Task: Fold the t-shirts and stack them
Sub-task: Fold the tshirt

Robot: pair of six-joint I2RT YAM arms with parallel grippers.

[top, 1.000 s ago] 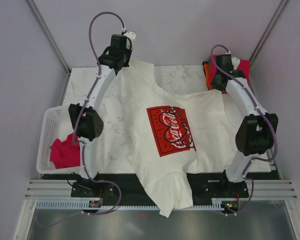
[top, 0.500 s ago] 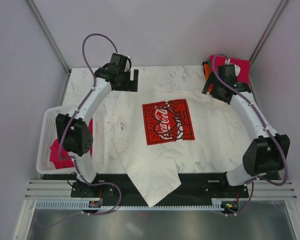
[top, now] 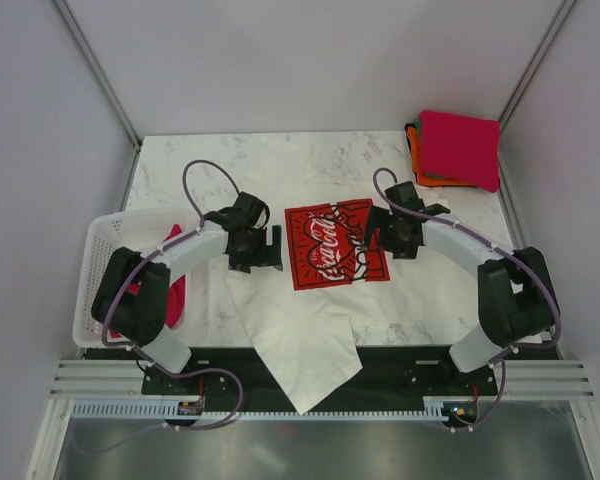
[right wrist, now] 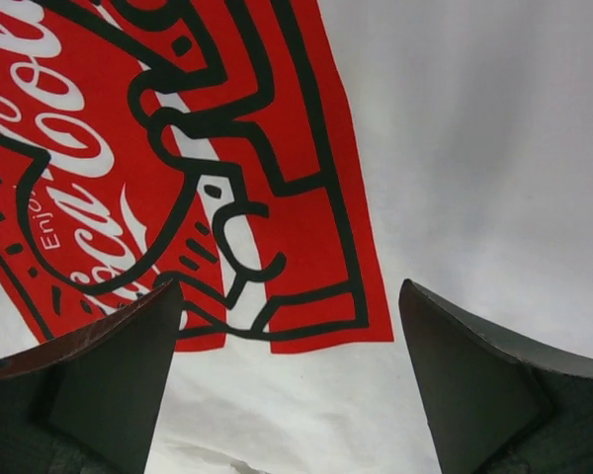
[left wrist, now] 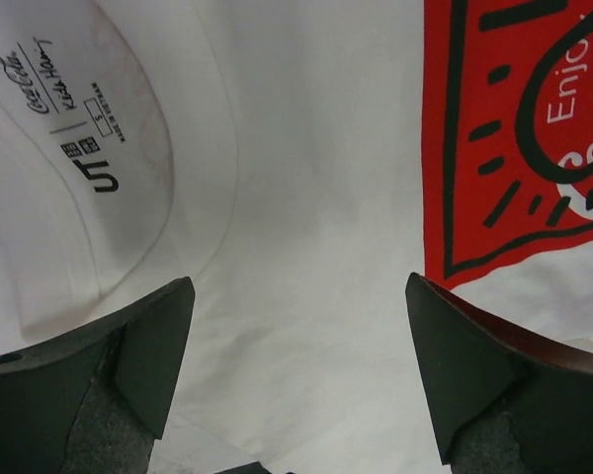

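Observation:
The white t-shirt [top: 430, 285] lies spread on the table, its red Coca-Cola print [top: 335, 245] face up and one sleeve hanging over the near edge. My left gripper [top: 267, 248] hovers open over the cloth just left of the print; in the left wrist view it [left wrist: 301, 370] has only white cloth [left wrist: 306, 197] between its fingers, with the collar label [left wrist: 79, 148] beyond. My right gripper [top: 378, 238] stands open at the print's right edge; in the right wrist view it [right wrist: 292, 385] holds nothing above the print [right wrist: 178, 168].
A folded stack [top: 458, 150] with a magenta shirt on top and orange and green edges below sits at the far right corner. A white lattice basket [top: 95, 260] at the left holds a magenta shirt [top: 172, 298]. Marble table [top: 165, 175] shows at the far left.
Both grippers opened and let go of the white t-shirt at the far side, and it dropped flat. Both arms then drew back toward the middle, beside the print.

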